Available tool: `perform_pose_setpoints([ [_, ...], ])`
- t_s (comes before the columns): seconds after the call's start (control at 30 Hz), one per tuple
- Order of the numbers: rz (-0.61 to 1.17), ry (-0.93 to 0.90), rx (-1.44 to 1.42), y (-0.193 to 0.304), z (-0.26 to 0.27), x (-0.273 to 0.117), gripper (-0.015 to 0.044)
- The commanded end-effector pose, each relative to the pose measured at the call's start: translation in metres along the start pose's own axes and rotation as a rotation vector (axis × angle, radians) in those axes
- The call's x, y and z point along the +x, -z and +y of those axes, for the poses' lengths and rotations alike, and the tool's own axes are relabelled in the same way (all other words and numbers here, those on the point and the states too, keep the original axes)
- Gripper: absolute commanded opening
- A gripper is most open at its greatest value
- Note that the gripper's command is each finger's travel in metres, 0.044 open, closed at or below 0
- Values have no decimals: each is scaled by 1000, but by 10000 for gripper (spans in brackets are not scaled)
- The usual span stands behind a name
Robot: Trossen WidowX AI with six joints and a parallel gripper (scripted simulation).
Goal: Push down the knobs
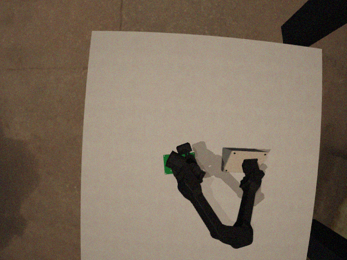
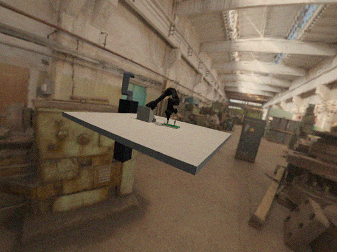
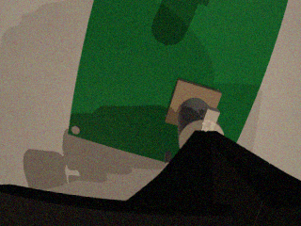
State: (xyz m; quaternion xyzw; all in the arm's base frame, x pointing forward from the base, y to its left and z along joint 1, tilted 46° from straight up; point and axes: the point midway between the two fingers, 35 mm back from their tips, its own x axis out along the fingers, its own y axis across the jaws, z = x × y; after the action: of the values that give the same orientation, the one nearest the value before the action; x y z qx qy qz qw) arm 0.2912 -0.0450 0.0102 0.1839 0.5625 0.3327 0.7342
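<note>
The green circuit board [image 1: 165, 167] [image 2: 175, 127] [image 3: 122, 61] stands on the table, partly hidden under the arm in the overhead view. In the wrist view a tan square potentiometer [image 3: 182, 94] carries a knob [image 3: 189, 131] with a dark grey side, a pale top and a small white marker. My gripper [image 2: 168, 118] [image 3: 203, 141] is shut and empty. Its tips are over this knob and cover part of its top; whether they touch it cannot be told. A second, slim upright knob [image 2: 174, 122] stands on the board beside the gripper. Any gap under either knob is too small to tell.
A wedge-shaped block with a pale sloped face [image 1: 236, 161] and grey side [image 2: 143, 113] stands beside the board, near the arm's base. The white table [image 1: 140, 97] [image 2: 150, 135] ends at straight edges. Black posts stand at the table's right in the overhead view.
</note>
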Motion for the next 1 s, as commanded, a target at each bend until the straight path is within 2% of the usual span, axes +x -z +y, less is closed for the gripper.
perform_pose_setpoints([
  [0.0,7,-10,-12,-2,1,8,0],
  [0.33,8,-10,-12,-2,1,6,0],
  [0.9,8,-9,-12,-2,1,-19,0],
  [0.97,9,-17,-4,-1,2,-14,53],
])
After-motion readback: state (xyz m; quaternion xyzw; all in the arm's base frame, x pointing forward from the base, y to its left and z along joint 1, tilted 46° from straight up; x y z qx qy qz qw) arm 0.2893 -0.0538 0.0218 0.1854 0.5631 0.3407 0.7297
